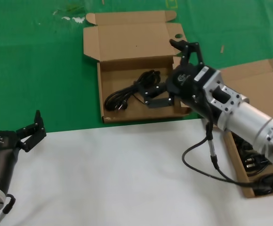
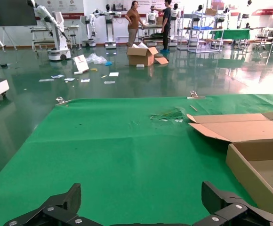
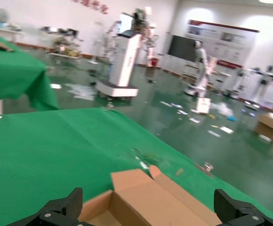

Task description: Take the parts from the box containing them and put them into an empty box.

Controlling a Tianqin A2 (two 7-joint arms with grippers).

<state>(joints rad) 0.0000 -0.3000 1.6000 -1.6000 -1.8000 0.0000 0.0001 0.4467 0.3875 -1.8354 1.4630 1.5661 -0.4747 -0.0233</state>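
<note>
The box (image 1: 127, 52), with a round hole in its side flap (image 1: 178, 36), lies open at the middle back and holds one black power cord (image 1: 129, 96). My right gripper (image 1: 160, 71) hovers open and empty over this box's right part; the right wrist view shows its fingers (image 3: 66, 209) spread over the brown cardboard (image 3: 146, 193). The plain-lidded box (image 1: 259, 82) at the right edge holds more black cords (image 1: 254, 162), mostly hidden by my right arm. My left gripper (image 1: 30, 129) is open and empty at the front left, also in its wrist view (image 2: 141, 207).
A white cloth (image 1: 127, 179) covers the table's front half and a green cloth (image 1: 37, 70) the back. The right arm's black cable (image 1: 207, 160) hangs over the white cloth. The left wrist view shows the holed box's wall (image 2: 249, 169) to its side.
</note>
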